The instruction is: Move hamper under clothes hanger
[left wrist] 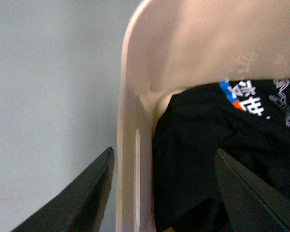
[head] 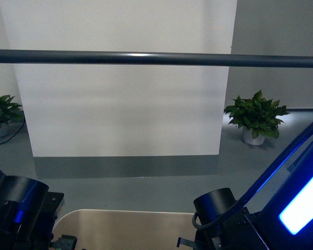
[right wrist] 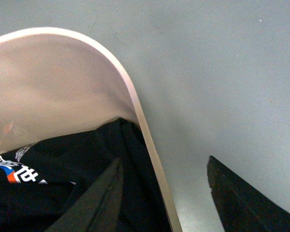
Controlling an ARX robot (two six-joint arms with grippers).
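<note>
The bar of the grey clothes rack [head: 146, 58] runs across up high. The beige hamper [head: 125, 221] sits low between the arms, with black clothes [left wrist: 208, 145] inside. The left hand [left wrist: 163, 151] and right hand [right wrist: 165, 159] are wide open, a finger on each side of its wall.

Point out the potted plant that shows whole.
The right-hand plant, before the grey wall; the left-hand plant is cut off by the picture's edge.

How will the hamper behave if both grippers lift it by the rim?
The hamper looks like thin plastic, so its wall may flex where it is pinched. The load that shows inside is soft black clothes, so it is probably light. On the smooth floor it should slide rather than tip, I think.
</note>
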